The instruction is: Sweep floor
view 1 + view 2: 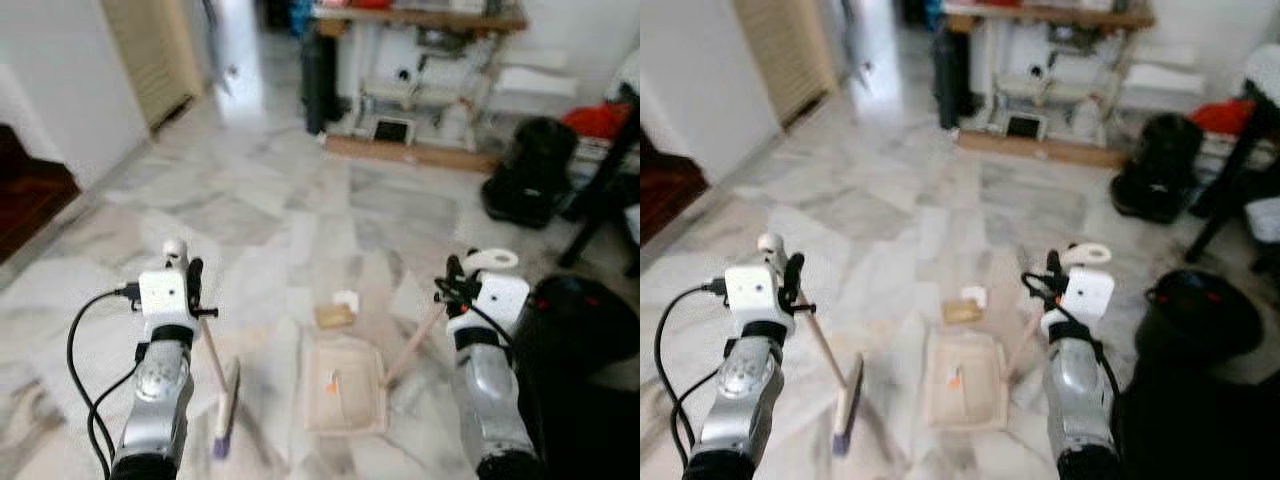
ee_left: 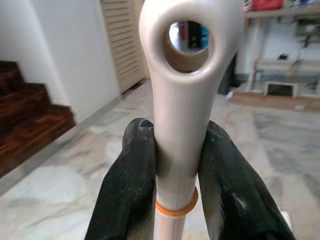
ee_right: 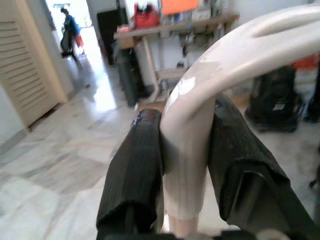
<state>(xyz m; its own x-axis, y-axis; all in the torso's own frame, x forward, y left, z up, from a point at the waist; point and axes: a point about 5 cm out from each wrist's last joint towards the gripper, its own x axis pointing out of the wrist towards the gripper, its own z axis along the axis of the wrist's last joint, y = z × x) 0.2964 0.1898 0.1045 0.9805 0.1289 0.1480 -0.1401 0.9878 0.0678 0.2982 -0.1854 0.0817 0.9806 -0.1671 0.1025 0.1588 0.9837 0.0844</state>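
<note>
My left gripper point(image 1: 184, 268) is shut on the cream handle of a small broom point(image 1: 222, 385), whose brush head rests on the marble floor to the left of the dustpan. The left wrist view shows the two black fingers point(image 2: 126, 200) clamped around the broom handle point(image 2: 180, 100) just below its hanging loop. My right gripper point(image 1: 462, 275) is shut on the curved handle top of the cream dustpan point(image 1: 345, 385), which lies flat on the floor between my arms. In the right wrist view the dustpan handle point(image 3: 200, 145) sits between the fingers. A tan scrap point(image 1: 334, 316) and a white scrap point(image 1: 346, 299) lie just beyond the pan; small bits lie inside it.
A black bin point(image 1: 580, 320) stands close on my right. Farther back are a black bag point(image 1: 530, 170), a wooden shelf unit with clutter point(image 1: 420, 70), a black table leg point(image 1: 600, 190), and dark stairs point(image 1: 30, 190) at the left. Open marble floor lies ahead.
</note>
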